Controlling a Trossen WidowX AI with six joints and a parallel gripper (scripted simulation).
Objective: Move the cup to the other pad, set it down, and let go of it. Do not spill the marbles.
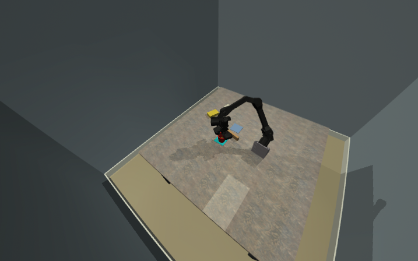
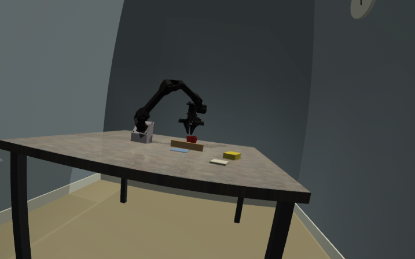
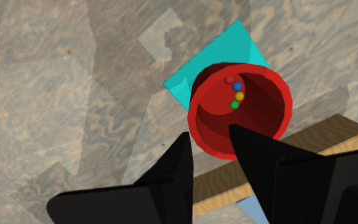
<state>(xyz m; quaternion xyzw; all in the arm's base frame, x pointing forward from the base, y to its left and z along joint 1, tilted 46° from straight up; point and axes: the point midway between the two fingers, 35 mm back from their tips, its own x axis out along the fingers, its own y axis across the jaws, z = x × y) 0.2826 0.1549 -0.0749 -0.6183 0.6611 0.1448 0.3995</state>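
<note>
The tabletop [image 2: 111, 157] is a mottled grey-brown slab on dark legs; on it rests the grey arm base [image 2: 142, 135]; past that lies a wooden bar [image 2: 186, 145], with a flat blue pad [image 2: 179, 150] just beside it on the near side; a cyan pad [image 3: 200, 67] lies on the bar's far side, carrying the red cup [image 3: 240, 110], which stands upright; a yellow block [image 2: 231, 155] and a pale flat block [image 2: 219, 161] lie near each other, apart from the bar.

Grey walls [image 2: 57, 64] enclose a tan floor [image 2: 157, 225]; a black-legged, mottled-top table [image 2: 105, 154] stands under a wall clock [image 2: 362, 7].
</note>
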